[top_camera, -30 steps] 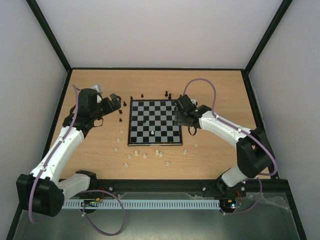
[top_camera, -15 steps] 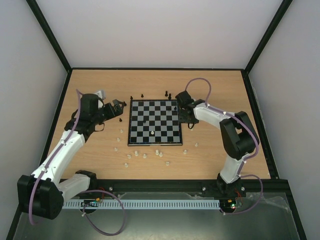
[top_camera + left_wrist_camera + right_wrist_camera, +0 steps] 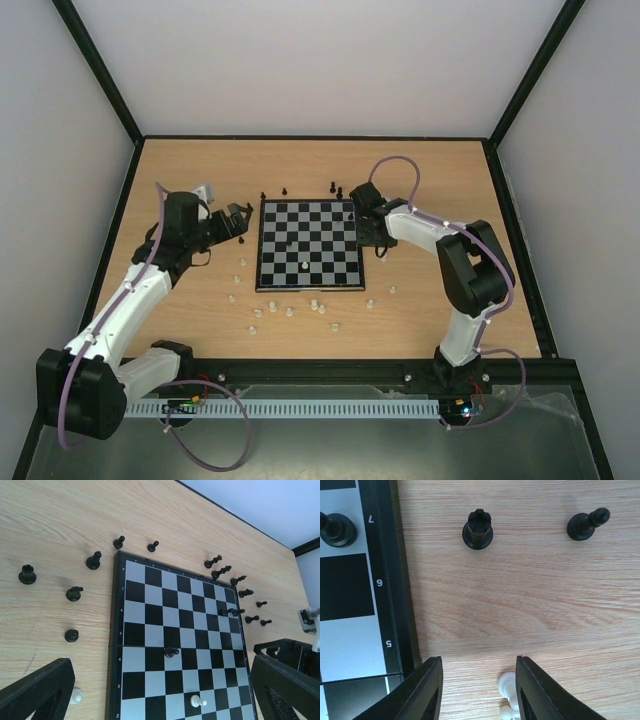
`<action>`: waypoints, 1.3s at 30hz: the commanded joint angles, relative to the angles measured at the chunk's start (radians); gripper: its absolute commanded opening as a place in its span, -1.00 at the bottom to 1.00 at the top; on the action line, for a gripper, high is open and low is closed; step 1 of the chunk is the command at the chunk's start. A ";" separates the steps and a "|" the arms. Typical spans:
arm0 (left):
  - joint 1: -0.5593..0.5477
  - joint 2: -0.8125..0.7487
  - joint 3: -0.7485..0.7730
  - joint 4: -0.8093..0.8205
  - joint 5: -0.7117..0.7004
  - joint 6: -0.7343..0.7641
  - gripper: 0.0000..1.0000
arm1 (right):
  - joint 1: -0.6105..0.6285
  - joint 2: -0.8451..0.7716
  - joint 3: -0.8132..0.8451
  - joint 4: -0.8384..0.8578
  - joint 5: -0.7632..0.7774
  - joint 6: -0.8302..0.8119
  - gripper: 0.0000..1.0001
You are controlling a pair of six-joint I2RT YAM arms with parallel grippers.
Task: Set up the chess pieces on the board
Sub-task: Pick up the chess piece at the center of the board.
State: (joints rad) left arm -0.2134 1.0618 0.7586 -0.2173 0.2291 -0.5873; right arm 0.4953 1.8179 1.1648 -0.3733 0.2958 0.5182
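Note:
The board (image 3: 308, 245) lies mid-table. It carries a white pawn (image 3: 304, 266) and a few black pieces. In the left wrist view the board (image 3: 180, 645) shows a black pawn (image 3: 171, 652) and a white pawn (image 3: 196, 700). My left gripper (image 3: 238, 217) hovers left of the board, open and empty (image 3: 162, 667). My right gripper (image 3: 372, 242) is low beside the board's right edge. It is open (image 3: 479, 690), with a white piece (image 3: 508, 686) lying on the wood between its fingers, untouched. A black rook (image 3: 477, 529) and a black pawn (image 3: 587, 524) stand beyond it.
Black pieces stand off the board on its left (image 3: 27, 574), far (image 3: 152, 546) and right (image 3: 245, 593) sides. White pieces are scattered on the wood in front of the board (image 3: 290, 310). Grey walls enclose the table.
My right arm has folded in, its elbow swinging up and left, while its gripper stayed beside the board's right edge. My left gripper has shifted slightly right, toward the board.

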 commanded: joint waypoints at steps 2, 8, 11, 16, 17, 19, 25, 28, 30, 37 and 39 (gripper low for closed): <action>-0.004 0.005 -0.007 0.026 0.010 0.003 0.99 | 0.000 -0.022 -0.028 -0.054 0.041 -0.007 -0.19; -0.006 0.010 -0.003 0.028 0.010 0.004 0.99 | -0.001 -0.050 -0.060 -0.048 0.035 -0.001 -0.22; -0.006 0.012 -0.004 0.030 0.009 0.002 0.99 | 0.000 -0.060 -0.073 -0.046 0.032 0.000 -0.25; -0.007 0.012 -0.005 0.028 0.008 0.002 0.99 | 0.000 -0.063 -0.084 -0.042 0.024 -0.003 -0.43; -0.008 0.012 -0.005 0.029 0.006 0.003 0.99 | 0.000 -0.062 -0.085 -0.040 0.023 -0.003 -0.48; -0.010 0.010 -0.004 0.027 0.004 0.003 0.99 | 0.000 -0.062 -0.089 -0.037 0.016 -0.001 -0.57; -0.017 0.008 -0.003 0.021 -0.005 0.005 0.99 | 0.000 -0.064 -0.103 -0.031 0.012 0.001 -0.57; -0.019 0.009 -0.003 0.017 -0.008 0.005 0.99 | -0.001 -0.062 -0.106 -0.025 0.005 0.003 -0.66; -0.020 0.006 -0.003 0.016 -0.011 0.006 0.99 | 0.000 -0.070 -0.105 -0.026 0.004 0.002 -0.75; -0.020 0.003 0.005 0.009 -0.028 0.007 0.99 | 0.000 -0.136 -0.090 -0.039 -0.027 -0.011 -0.91; -0.020 0.004 0.008 0.005 -0.032 0.006 0.99 | 0.001 -0.162 -0.099 -0.032 -0.072 -0.019 -0.92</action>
State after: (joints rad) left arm -0.2306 1.0698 0.7578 -0.2062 0.2127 -0.5869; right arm 0.4953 1.7176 1.0721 -0.3756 0.2802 0.5125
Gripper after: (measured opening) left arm 0.995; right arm 0.066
